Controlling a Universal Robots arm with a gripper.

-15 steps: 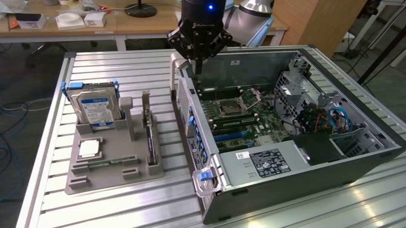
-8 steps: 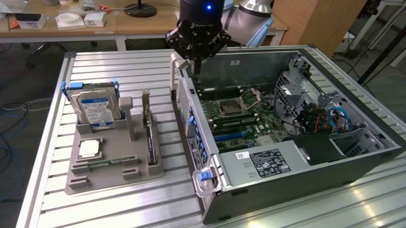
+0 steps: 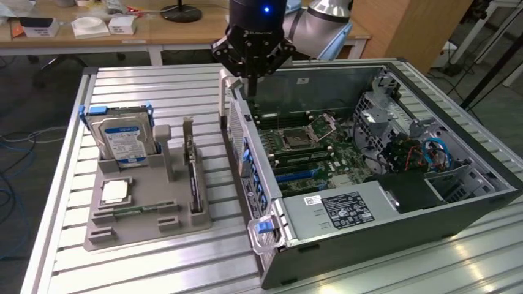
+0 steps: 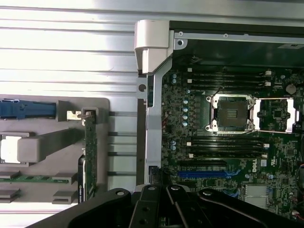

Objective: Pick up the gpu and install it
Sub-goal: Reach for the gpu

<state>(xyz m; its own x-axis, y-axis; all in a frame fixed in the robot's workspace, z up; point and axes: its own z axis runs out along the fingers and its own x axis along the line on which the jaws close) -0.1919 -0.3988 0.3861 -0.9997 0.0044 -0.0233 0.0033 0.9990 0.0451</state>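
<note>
your arm stands upright, gripper pointing straight down, fingers clenched on nothing. it hangs just above the open computer case, at the wall that faces the grey holder. a bare strip of slatted table runs between case and holder. the gpu stands on edge in that holder, well apart from the gripper. you have one gpu, one hard drive, one processor chip.

A ribbed metal counter catches bright reflections, and beyond the fingers stands a wooden desk with small white boxes, a wooden cabinet beside it, and cables on the dark floor.
</note>
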